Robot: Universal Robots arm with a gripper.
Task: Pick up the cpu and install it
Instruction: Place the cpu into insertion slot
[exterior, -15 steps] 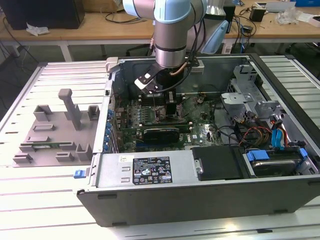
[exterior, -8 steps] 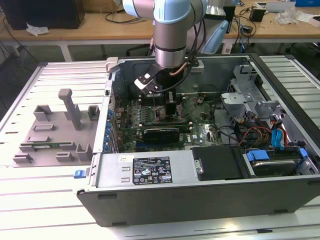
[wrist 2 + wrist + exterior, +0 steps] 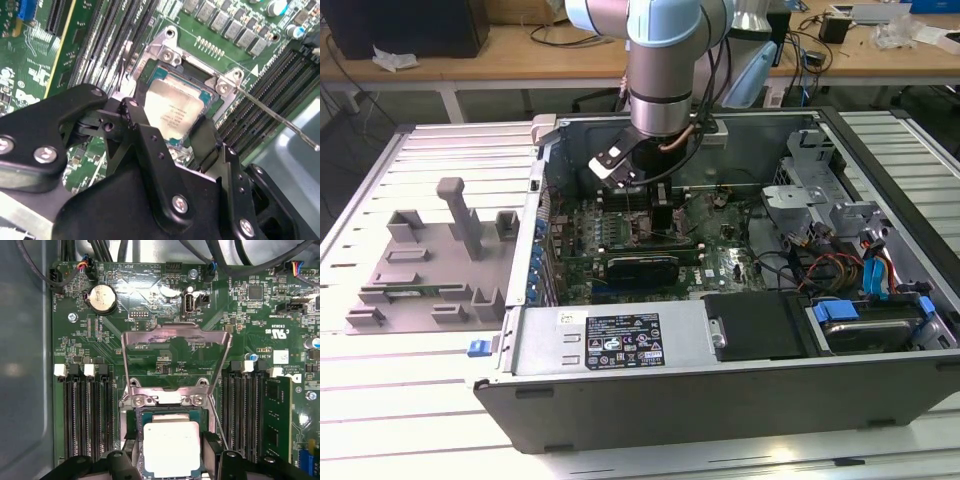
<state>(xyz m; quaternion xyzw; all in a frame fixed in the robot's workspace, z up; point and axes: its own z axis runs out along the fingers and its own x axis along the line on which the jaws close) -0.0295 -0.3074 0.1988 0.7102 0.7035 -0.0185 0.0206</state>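
The cpu, a silvery square chip with a thin dark rim, lies low in the open socket on the green motherboard inside the computer case. My gripper reaches down over it, one black finger against each of two opposite edges, shut on it. The second wrist view shows the cpu between the same fingers, level with the socket's metal frame. In the exterior view my gripper is deep in the case over the board.
The socket's load plate stands swung open, and its thin lever sticks out sideways. Memory slots flank the socket. The case walls and drive cage hem the arm in. A grey tray lies outside, at the exterior view's left.
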